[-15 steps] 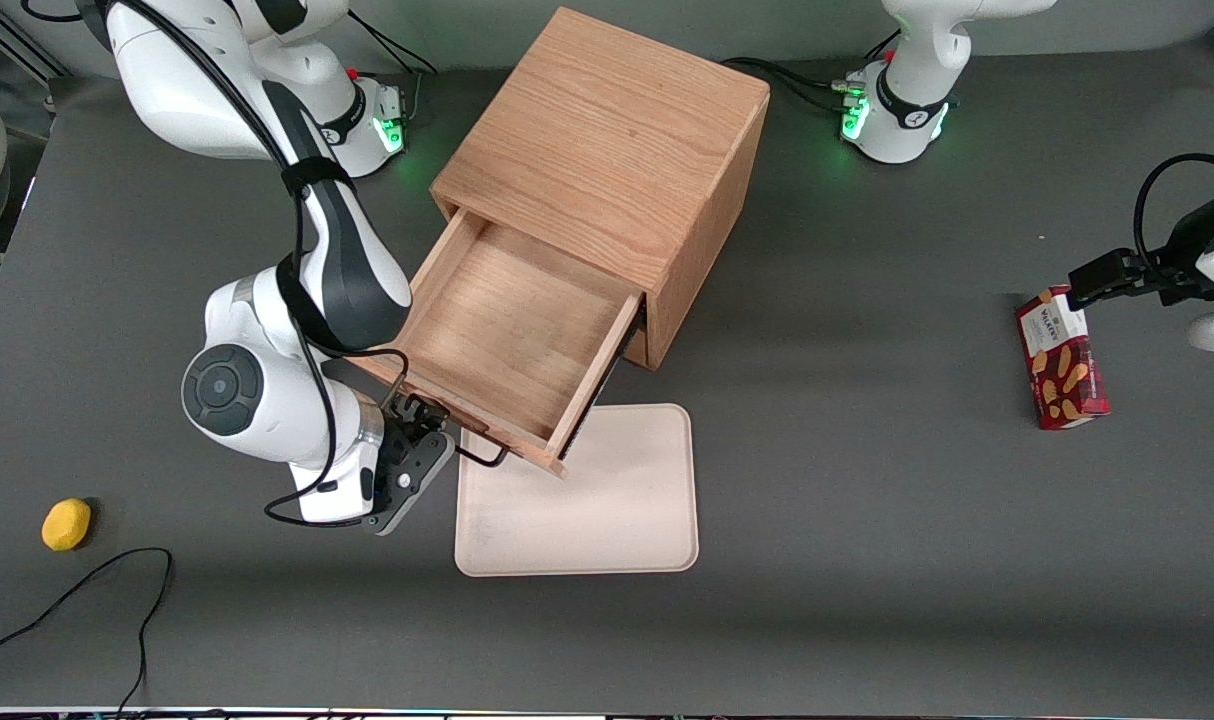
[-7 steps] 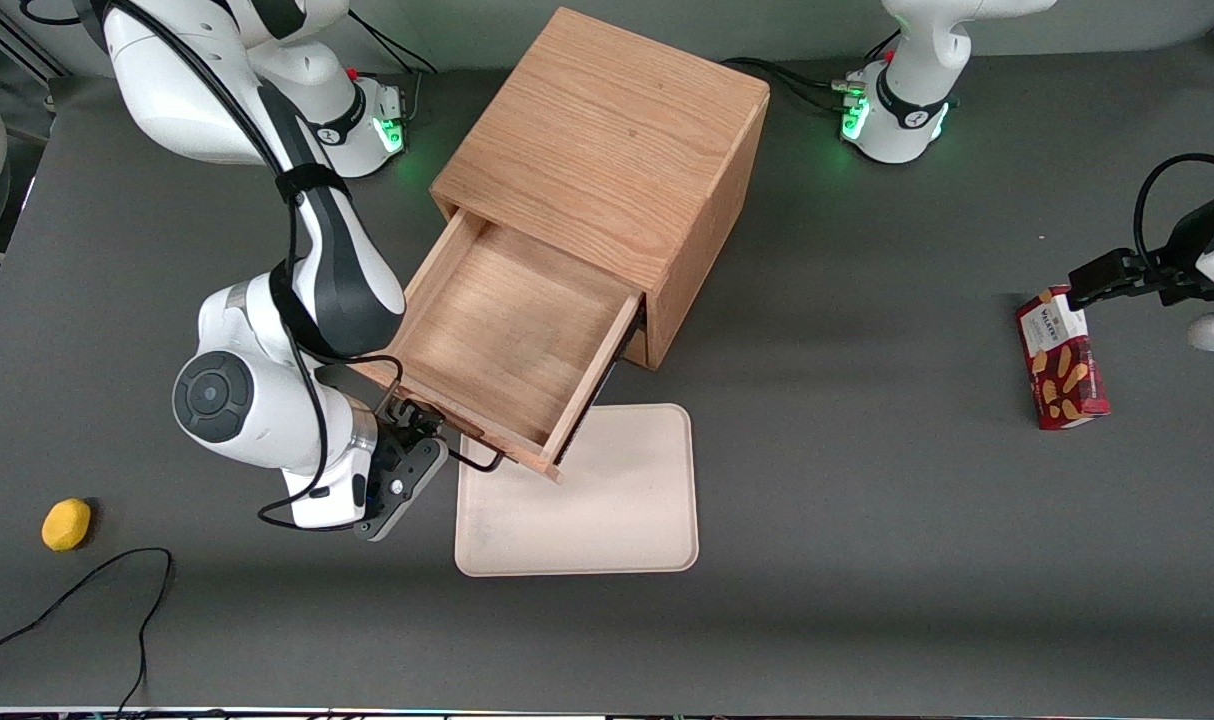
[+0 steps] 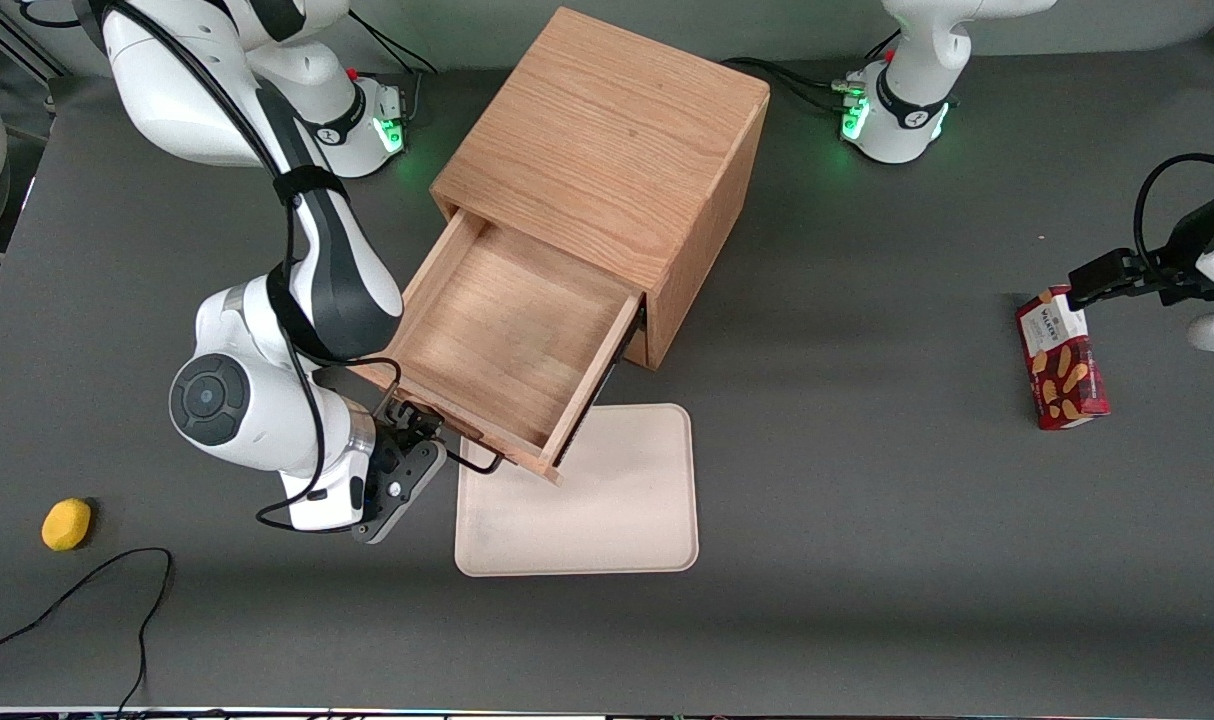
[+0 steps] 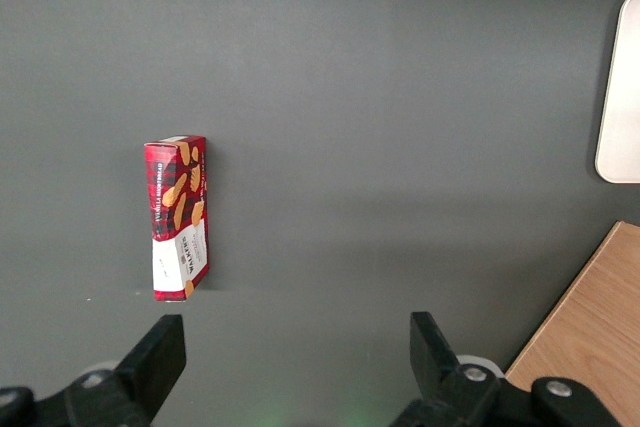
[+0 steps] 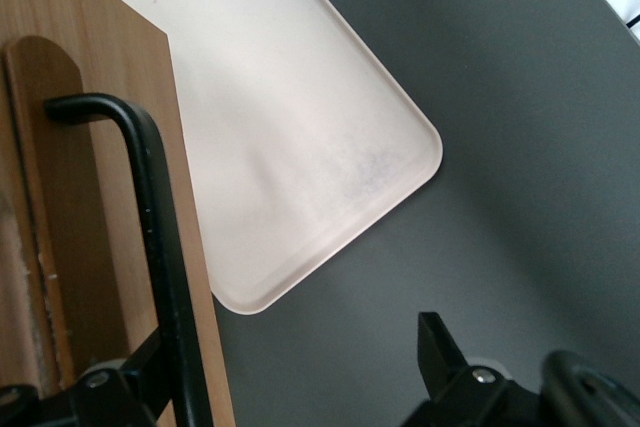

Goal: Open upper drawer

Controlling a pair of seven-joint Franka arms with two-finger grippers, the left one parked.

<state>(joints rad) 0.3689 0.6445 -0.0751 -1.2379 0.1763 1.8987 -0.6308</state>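
Note:
The upper drawer (image 3: 507, 340) of the oak cabinet (image 3: 607, 130) stands pulled far out, its shallow wooden box bare inside. Its black wire handle (image 3: 477, 462) runs along the drawer front nearest the front camera. My right gripper (image 3: 422, 428) is at the handle's end toward the working arm, fingers spread wide and open. In the right wrist view the handle (image 5: 160, 247) passes just inside one fingertip (image 5: 150, 377), while the gripper (image 5: 295, 367) has only grey table in its middle. The drawer below is hidden under the open one.
A beige tray (image 3: 607, 500) lies flat on the table, partly under the drawer front, also in the wrist view (image 5: 300, 127). A red biscuit box (image 3: 1062, 365) lies toward the parked arm's end. A yellow lump (image 3: 66, 524) and a black cable (image 3: 87, 590) lie toward the working arm's end.
My right wrist and gripper have shifted a little toward the working arm's end of the table. The drawer stays pulled out, with its front corner barely moved.

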